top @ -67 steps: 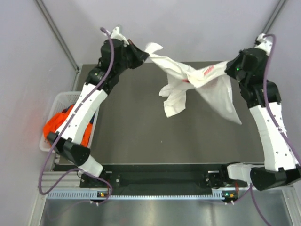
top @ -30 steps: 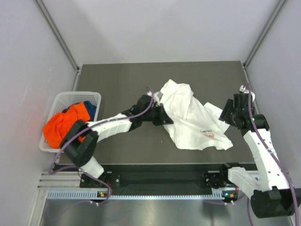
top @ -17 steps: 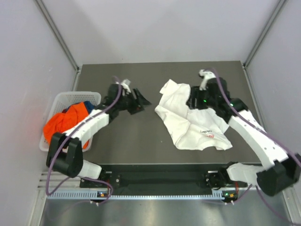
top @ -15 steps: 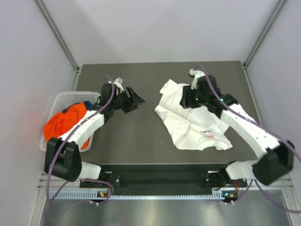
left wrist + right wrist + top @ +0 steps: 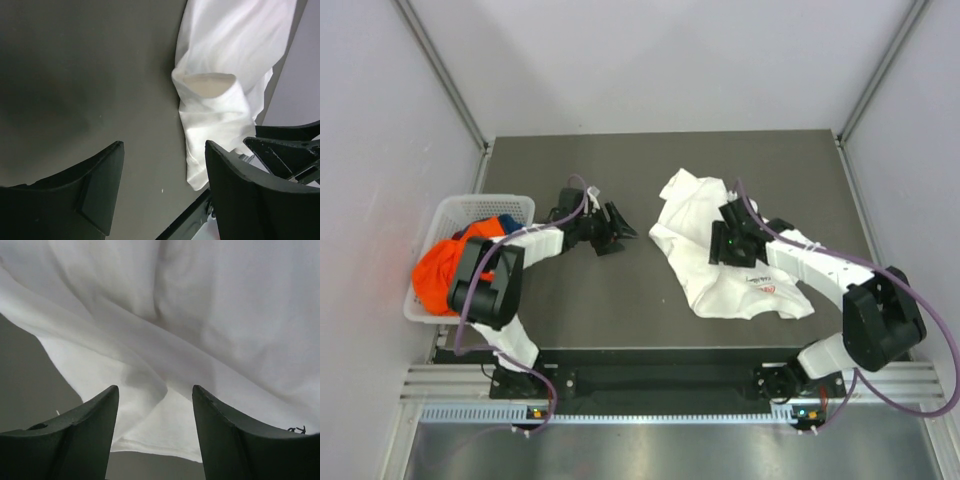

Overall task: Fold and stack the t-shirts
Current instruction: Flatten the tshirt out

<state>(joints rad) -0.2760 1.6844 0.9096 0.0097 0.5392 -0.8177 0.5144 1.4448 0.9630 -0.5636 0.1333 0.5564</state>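
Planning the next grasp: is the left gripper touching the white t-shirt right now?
Apart. The top view shows the left gripper, jaws open, over the table, with a strip of bare surface between it and the white t-shirt.

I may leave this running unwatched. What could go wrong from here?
The white t-shirt lies crumpled in overlapping folds; the open right gripper, above them, might pinch several layers and fold it crooked.
The open left gripper hangs over the table beside a sleeve and might close on nothing.

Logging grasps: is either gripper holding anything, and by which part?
Nothing held: left gripper open over the table, right gripper open just above the white t-shirt.
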